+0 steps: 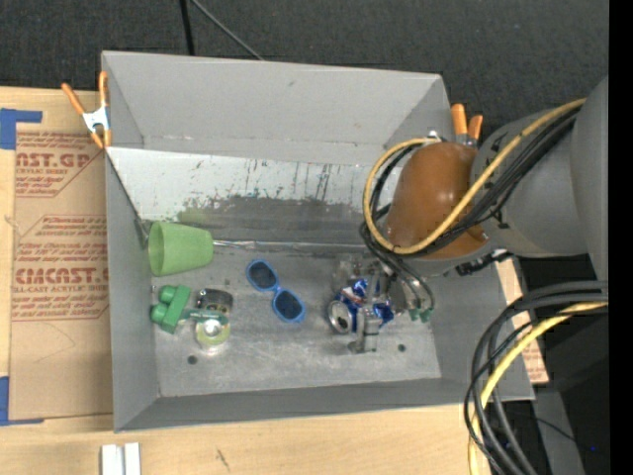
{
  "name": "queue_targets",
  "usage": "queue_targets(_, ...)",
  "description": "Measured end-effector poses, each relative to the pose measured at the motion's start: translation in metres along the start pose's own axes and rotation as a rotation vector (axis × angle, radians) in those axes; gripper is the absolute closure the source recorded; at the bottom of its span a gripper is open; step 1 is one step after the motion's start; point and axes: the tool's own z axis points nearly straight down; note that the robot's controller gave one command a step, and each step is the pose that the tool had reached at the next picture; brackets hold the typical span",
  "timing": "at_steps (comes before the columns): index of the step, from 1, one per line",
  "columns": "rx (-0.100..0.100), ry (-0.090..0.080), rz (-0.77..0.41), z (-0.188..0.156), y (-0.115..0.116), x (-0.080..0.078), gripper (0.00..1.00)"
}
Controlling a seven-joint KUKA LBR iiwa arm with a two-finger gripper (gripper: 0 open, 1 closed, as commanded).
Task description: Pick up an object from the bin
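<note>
Grey bin floor [297, 364] is being occupied at front right by a crumpled blue-and-silver thing [348, 311], with the gripper [374, 315] being held directly over it. Whether the gripper is spread or pressed together cannot be told. Blue sunglasses [275, 292] and a green cup [180, 248] are being seen farther back, leftward.

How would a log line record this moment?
hand | over blue-and-silver thing, bin right side | blue sunglasses beside | green cup left
</note>
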Motion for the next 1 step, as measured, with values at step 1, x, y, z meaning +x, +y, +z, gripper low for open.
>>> queue_targets(1, -0.001, -0.004, -0.001, -0.0043, 0.0013, -0.0007, 1.00)
